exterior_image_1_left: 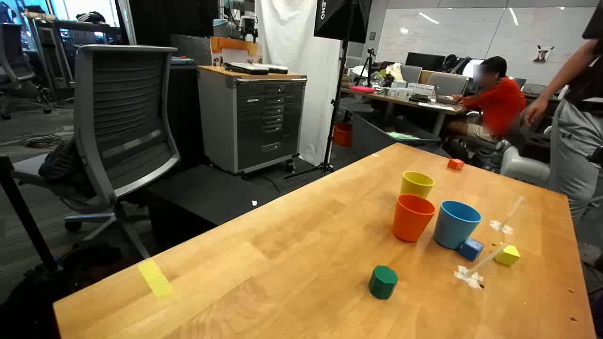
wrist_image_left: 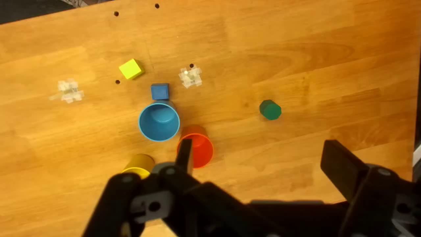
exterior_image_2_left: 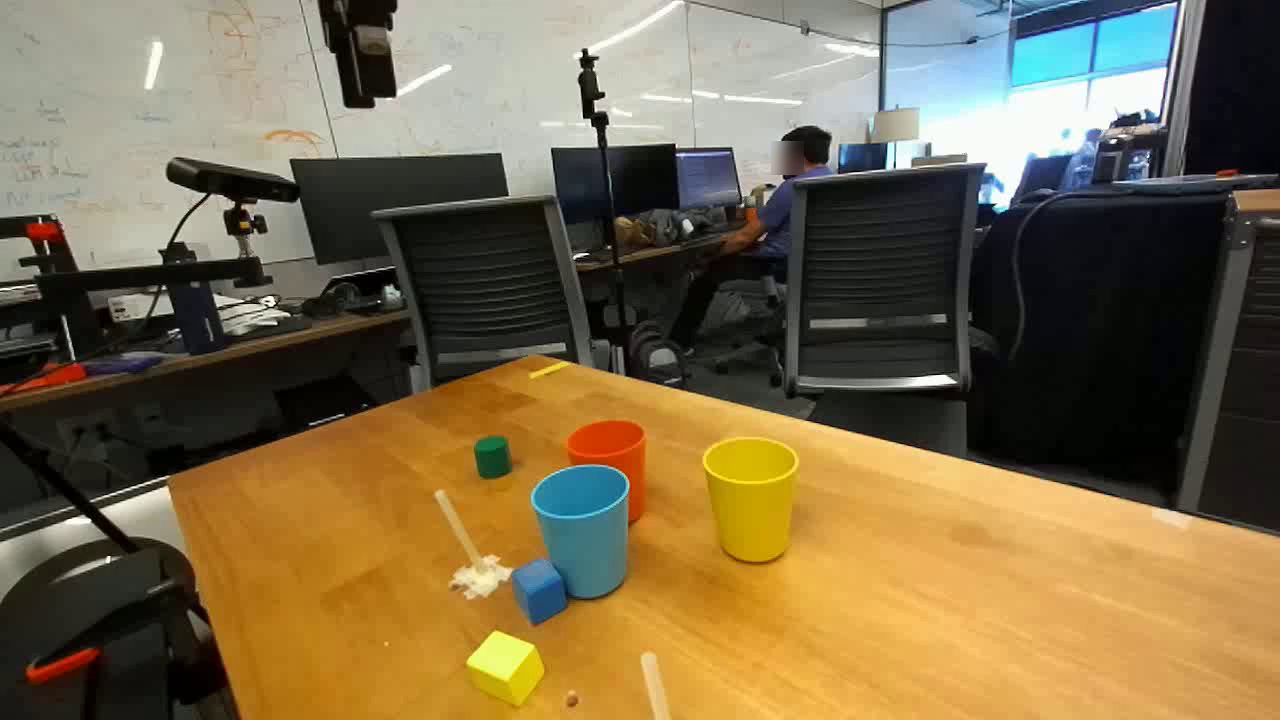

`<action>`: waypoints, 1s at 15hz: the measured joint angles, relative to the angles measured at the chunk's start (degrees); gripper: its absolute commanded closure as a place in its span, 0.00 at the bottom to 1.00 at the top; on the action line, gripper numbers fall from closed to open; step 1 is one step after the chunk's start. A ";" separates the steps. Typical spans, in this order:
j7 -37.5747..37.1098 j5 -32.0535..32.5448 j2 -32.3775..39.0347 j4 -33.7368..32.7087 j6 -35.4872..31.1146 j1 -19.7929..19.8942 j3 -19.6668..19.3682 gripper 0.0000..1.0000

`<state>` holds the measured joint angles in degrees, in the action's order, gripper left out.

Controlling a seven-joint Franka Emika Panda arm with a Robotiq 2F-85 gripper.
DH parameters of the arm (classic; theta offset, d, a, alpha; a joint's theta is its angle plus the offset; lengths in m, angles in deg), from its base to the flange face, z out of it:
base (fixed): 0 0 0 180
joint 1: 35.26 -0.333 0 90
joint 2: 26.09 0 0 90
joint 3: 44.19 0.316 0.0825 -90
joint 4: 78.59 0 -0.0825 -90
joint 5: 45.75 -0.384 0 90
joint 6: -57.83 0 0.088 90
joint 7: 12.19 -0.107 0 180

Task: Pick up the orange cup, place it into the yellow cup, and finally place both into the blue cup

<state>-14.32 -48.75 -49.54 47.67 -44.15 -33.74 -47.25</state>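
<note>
The orange cup point(exterior_image_1_left: 412, 219) stands upright beside the blue cup point(exterior_image_1_left: 456, 225) on the wooden table. It also shows in an exterior view point(exterior_image_2_left: 622, 450), partly behind the blue cup point(exterior_image_2_left: 582, 535). The yellow cup point(exterior_image_2_left: 752, 505) stands upright, apart from the blue one; in an exterior view point(exterior_image_1_left: 416, 183) the orange cup partly covers it. All three look upright and separate. In the wrist view my gripper point(wrist_image_left: 258, 149) is wide open and empty, high above the table. Its left finger overlaps the orange cup point(wrist_image_left: 202, 151) in the picture, and its linkage hides part of the yellow cup point(wrist_image_left: 139, 164).
A blue block point(wrist_image_left: 160, 91) sits against or very near the blue cup. A yellow block point(wrist_image_left: 131, 69) and a green block point(wrist_image_left: 271, 110) lie on the table. Two thin sticks point(exterior_image_2_left: 458, 525) rise from white tape patches point(wrist_image_left: 190, 76). A red block point(exterior_image_1_left: 455, 164) lies near the table's far edge.
</note>
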 measured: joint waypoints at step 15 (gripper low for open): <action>-0.02 0.01 4.62 -2.64 0.63 0.04 0.01 0.00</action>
<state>-14.34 -48.74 -44.92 45.03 -43.53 -33.70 -47.24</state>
